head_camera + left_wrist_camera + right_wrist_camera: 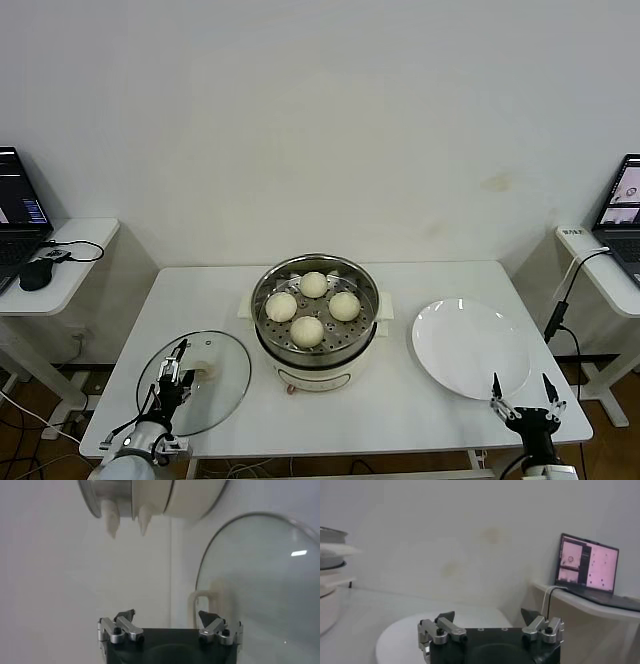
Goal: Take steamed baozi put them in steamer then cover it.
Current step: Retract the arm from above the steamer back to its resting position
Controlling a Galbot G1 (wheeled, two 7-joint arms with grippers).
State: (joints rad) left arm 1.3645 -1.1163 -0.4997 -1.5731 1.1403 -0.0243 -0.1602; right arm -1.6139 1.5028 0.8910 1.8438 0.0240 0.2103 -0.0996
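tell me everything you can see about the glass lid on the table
The glass lid is round and clear with a thin metal rim and a pale handle at its centre. It lies on the white table, left of the steamer and apart from it, not yet covering it. The left gripper, open, hovers over its middle. The lid lies handle up.

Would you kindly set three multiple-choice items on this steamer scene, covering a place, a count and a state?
1. Where does the glass lid lie?
A. on the steamer
B. on the table, on the steamer's left
C. on the white plate

2. How many baozi sit in the steamer?
A. two
B. three
C. four

3. The white plate is:
A. bare
B. holding one bun
C. covered by the lid

Answers: 1 B, the lid lies flat under the left gripper. 2 C, four baozi rest on the tray. 3 A, nothing is on it; the right gripper waits open nearby.
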